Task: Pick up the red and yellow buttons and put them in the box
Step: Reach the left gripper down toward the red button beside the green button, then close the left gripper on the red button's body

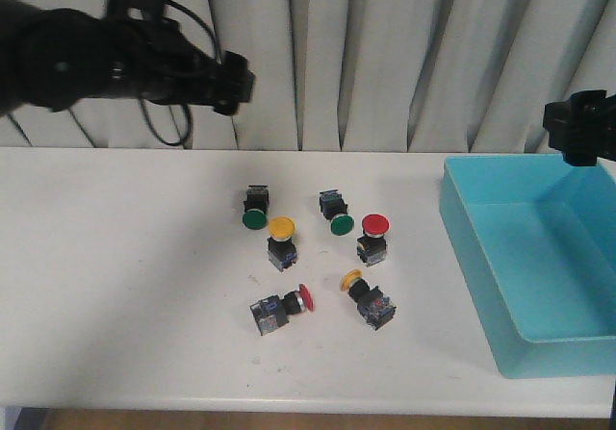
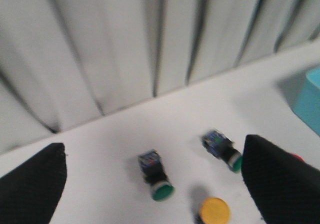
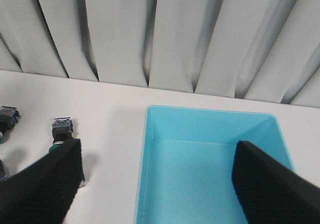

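Observation:
Two yellow buttons and two red buttons lie mid-table: an upright yellow one [image 1: 281, 228], an upright red one [image 1: 374, 225], a red one on its side [image 1: 304, 298] and a yellow one on its side [image 1: 352, 279]. The light-blue box [image 1: 462, 228] stands at the right and holds nothing. My left gripper [image 1: 231, 84] hangs open and empty, high above the table's far left; the yellow cap [image 2: 214, 210] lies on the table well below its fingers [image 2: 30, 184]. My right gripper [image 1: 577, 127] is open and empty above the box's far edge [image 3: 210, 111].
Two green-capped buttons [image 1: 254, 218] [image 1: 342, 224] lie just behind the red and yellow ones; they also show in the left wrist view [image 2: 161, 189] [image 2: 234, 160]. A grey curtain [image 1: 366, 55] closes the back of the white table.

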Controlling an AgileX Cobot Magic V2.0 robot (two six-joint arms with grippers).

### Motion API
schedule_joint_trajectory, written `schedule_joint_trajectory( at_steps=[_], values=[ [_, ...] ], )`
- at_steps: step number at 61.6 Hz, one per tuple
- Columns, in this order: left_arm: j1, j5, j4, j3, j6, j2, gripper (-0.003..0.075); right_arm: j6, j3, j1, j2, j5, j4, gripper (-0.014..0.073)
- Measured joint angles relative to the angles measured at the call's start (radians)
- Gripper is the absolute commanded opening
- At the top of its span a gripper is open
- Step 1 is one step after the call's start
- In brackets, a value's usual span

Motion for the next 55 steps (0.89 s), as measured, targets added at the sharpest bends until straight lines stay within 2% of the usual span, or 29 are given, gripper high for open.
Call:
schedule_joint_trajectory(
  at_steps=[13,25,36,55],
  values=[
    [-0.077,0.167,-0.004,-0.209,0.001,0.285,0.0666,0.000,0.000,0.000,0.000,0.001,0.030,0.0580],
    [-0.098,0.235,-0.023,-0.287,0.002,0.448,0.0657,0.000,0.000,0.000,0.000,0.001,0.051,0.0580],
    [-0.114,0.228,-0.028,-0.289,0.003,0.501,0.0649,0.000,0.000,0.000,0.003,0.001,0.055,0.0580],
    [-0.156,0.092,-0.051,-0.325,0.011,0.519,0.0638,0.000,0.000,0.000,0.091,0.001,0.063,0.0580]
  ],
)
